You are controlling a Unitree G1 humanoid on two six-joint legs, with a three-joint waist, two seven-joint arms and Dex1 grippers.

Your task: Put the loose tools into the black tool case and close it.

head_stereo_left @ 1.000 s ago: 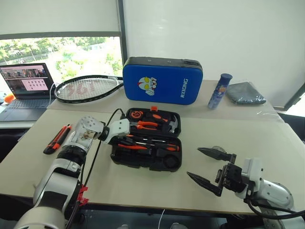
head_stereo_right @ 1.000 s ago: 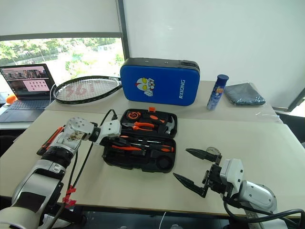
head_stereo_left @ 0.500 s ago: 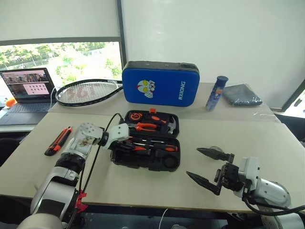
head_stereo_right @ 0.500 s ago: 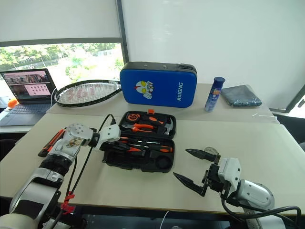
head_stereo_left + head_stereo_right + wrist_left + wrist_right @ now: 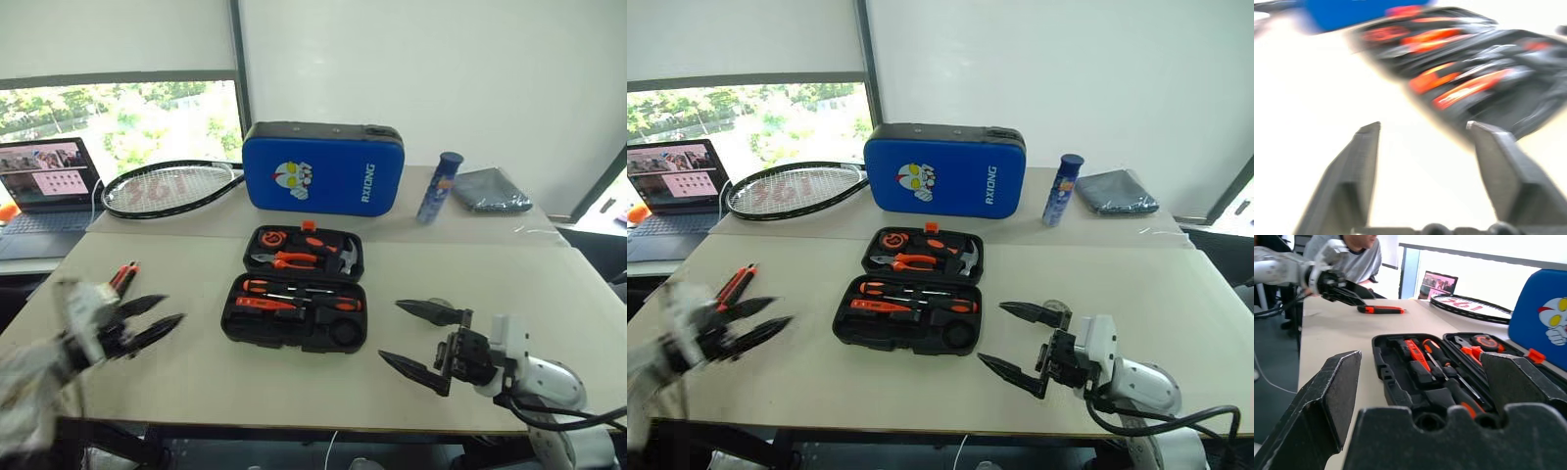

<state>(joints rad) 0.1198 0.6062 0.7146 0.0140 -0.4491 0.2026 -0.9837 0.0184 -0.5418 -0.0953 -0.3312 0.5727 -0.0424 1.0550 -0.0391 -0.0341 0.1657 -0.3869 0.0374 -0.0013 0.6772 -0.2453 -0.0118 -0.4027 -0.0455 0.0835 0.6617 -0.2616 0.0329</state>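
The black tool case [image 5: 284, 339] lies open at the middle of the table, with orange-black screwdrivers [image 5: 294, 303] in its front half and pliers and a hammer in its lid half. A black-and-orange utility knife [image 5: 121, 277] lies loose on the table, far left of the case. My left gripper [image 5: 172, 308] hovers open and empty just in front of the knife, well left of the case. In the left wrist view its fingers [image 5: 1359, 161] stand wide apart, pointing toward the case. My right gripper [image 5: 390, 330] is open and empty to the right of the case's front corner.
A blue padded case [image 5: 323, 168] stands upright behind the tool case. A racket [image 5: 167, 186] and a laptop [image 5: 44, 181] are at the back left, a blue can [image 5: 438, 186] and a grey cloth [image 5: 492, 189] at the back right. A person [image 5: 1352, 257] sits beyond the table's left end.
My left gripper has swung from the tool case's left edge out to the left and toward the table's front, and has opened. The right gripper has stayed put.
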